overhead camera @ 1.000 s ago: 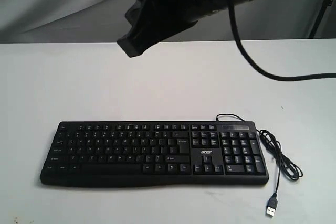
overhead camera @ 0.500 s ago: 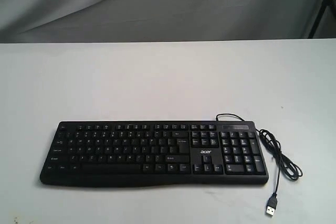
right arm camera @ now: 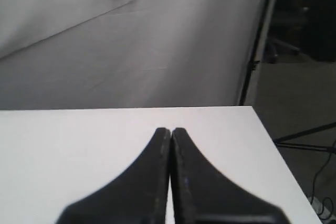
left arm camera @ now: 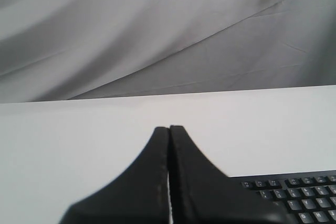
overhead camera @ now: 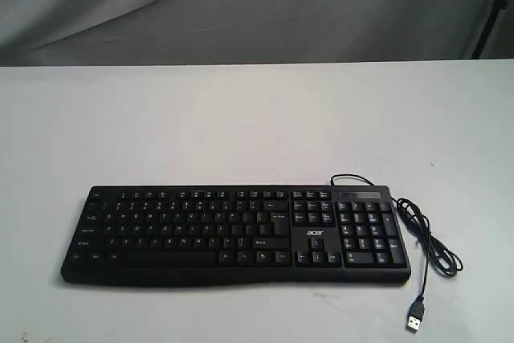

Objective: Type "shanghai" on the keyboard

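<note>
Grey drape behind, white table (overhead camera: 241, 118). Keyboard (overhead camera: 233, 234) lies toward the table's near edge, roughly square to it. Its cable (overhead camera: 426, 238) loops off the right end toward the near right corner, USB plug (overhead camera: 414, 320) loose.

Left pincer (left arm camera: 169, 128) is pressed together, right pincer (right arm camera: 171, 129) likewise, both off the keys.

Risks:
- The closed tip may span two keys, so an off-centre descent could double-press.
- A hard press could skid the unanchored board.
- The right arm could snag the cable loop.

Versus a second ago: the dark arm across the top of the exterior view is gone; the keyboard hasn't moved.
</note>
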You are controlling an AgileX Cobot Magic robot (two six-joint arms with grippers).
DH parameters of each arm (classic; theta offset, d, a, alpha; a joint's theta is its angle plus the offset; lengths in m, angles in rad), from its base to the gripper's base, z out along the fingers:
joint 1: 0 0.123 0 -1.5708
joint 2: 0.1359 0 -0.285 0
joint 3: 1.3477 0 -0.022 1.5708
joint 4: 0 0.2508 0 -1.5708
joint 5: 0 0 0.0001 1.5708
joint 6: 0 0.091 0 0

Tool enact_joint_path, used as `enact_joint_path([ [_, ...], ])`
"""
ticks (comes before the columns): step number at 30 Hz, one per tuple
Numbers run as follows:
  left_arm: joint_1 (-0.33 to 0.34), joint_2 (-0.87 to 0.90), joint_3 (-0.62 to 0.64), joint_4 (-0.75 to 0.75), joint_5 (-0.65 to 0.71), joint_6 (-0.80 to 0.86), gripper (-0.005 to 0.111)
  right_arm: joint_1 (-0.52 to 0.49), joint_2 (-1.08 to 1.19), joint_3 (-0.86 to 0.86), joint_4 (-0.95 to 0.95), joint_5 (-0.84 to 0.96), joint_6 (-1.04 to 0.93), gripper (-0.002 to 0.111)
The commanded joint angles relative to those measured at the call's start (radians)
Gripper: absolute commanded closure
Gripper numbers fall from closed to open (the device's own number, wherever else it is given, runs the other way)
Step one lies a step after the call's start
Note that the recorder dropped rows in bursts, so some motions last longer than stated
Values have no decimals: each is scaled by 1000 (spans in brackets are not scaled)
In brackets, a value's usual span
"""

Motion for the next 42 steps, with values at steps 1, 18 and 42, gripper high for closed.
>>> enact_joint_path([
  [1, -6, -2, 2, 0, -6, -3, 107, -86, -191, 142, -7, -15, 103, 108],
  [18, -6, -2, 2, 0, -6, -3, 107, -94, -511, 420, -30, 170, 93, 108],
  [42, -6, -2, 2, 0, -6, -3, 107, -94, -511, 420, -30, 170, 102, 108],
])
